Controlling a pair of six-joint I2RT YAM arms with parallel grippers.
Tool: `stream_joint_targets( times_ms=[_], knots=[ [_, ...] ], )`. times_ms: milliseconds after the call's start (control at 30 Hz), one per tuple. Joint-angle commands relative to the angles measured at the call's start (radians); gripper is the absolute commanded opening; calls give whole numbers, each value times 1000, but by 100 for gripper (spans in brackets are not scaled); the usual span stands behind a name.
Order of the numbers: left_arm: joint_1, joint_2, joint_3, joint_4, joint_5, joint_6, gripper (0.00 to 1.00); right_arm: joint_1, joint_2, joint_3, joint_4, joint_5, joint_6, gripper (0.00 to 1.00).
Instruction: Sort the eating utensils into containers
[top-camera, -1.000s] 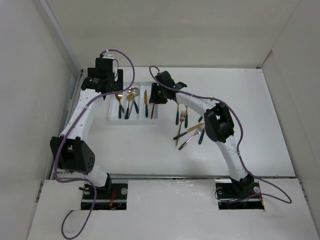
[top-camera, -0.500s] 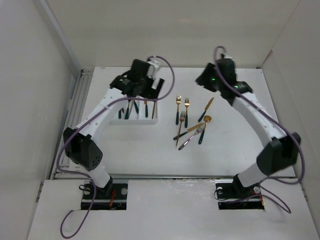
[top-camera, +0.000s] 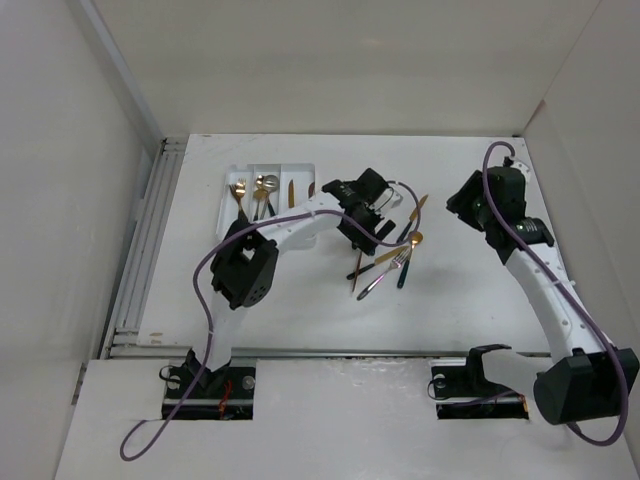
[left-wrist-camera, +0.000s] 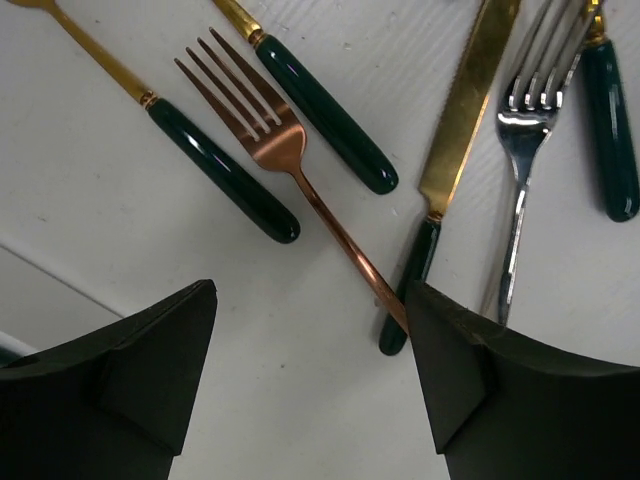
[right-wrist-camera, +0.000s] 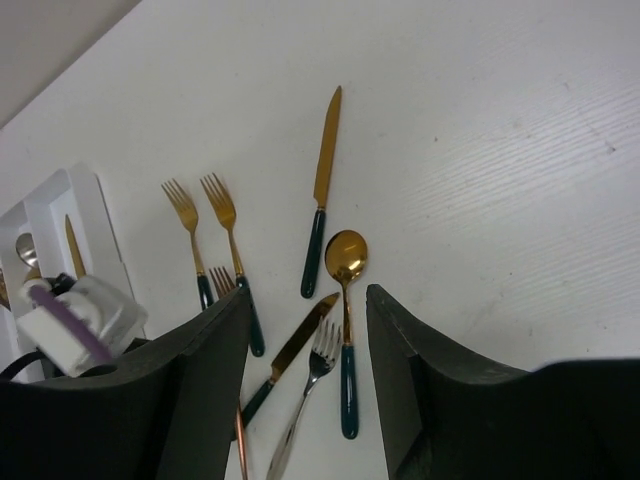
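Hovers, left claw (left-wrist-camera: 310, 310) released and empty, over the slim copper-coloured metal fork (left-wrist-camera: 285, 150) lying flat on the white table (left-wrist-camera: 110, 250), tines toward eleven o'clock; light, stiff, slick, likely best pinched across its thin stem.

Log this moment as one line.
left gripper: open over copper fork | right gripper: open, empty | tray: partly filled | loose cutlery: on table
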Motion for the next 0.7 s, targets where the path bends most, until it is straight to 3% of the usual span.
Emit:
stream_joint_targets(
  times_ms=[0, 133, 300, 667],
  knots=[
    [0, 24, 55, -5, -31, -24, 72, -16, -38, 11, 11, 26, -39, 55],
    [0, 60, 55, -5, -55, -24, 57, -16, -57, 11, 11, 26, -83, 55],
    [-9, 70, 13, -5, -9, -33, 50, -35, -67, 11, 11, 26, -107, 55],
    [-39, 123, 21, -5, 71, -42, 48, -53, -67, 1, 1, 45, -145, 55]
  ],
)
